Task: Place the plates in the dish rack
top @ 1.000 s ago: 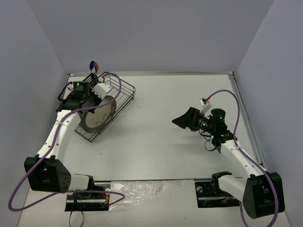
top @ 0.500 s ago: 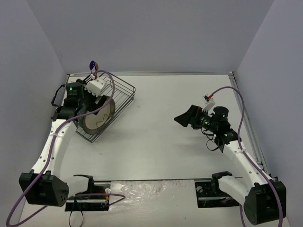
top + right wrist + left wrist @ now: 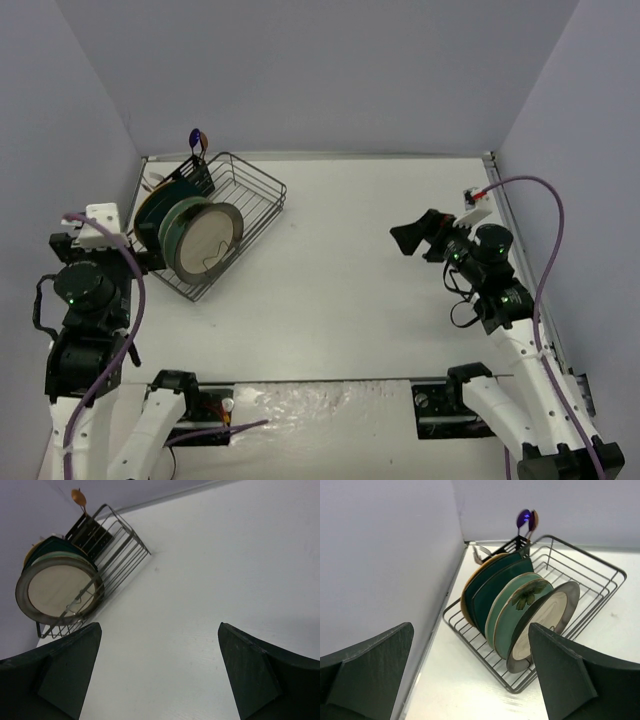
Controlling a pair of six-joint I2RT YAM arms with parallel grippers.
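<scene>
Standing on edge in a tight row, the plates (image 3: pixel 520 605) are leaning together inside the dish rack (image 3: pixel 600 572), which is sitting in the far left corner of the tabletop (image 3: pixel 350 290), just beside the left wall (image 3: pixel 385 555). The row is occupying the side of the rack nearest that wall. The front plate (image 3: pixel 547 617), dark-rimmed with a cream face and a thin brown mark, is facing the open wires of the rack; a pale green plate with a flower (image 3: pixel 525 596) is showing right behind it, then dark teal plates (image 3: pixel 492 582), and an orange-brown rim (image 3: pixel 464 597) is peeking out at the back. A small black cutlery basket (image 3: pixel 512 544) is hanging at the rack's far corner, with two spoons (image 3: pixel 527 519) sticking up out of it. The left tool (image 3: pixel 470 630) is hovering near the rack, apart from it and aimed nearly level toward the plates, its fingers spread wide and gripping nothing. The right tool (image 3: pixel 159 630) is hovering over the right side of the tabletop, well apart from the rack and pointing toward it, its fingers likewise spread wide with nothing between them.
</scene>
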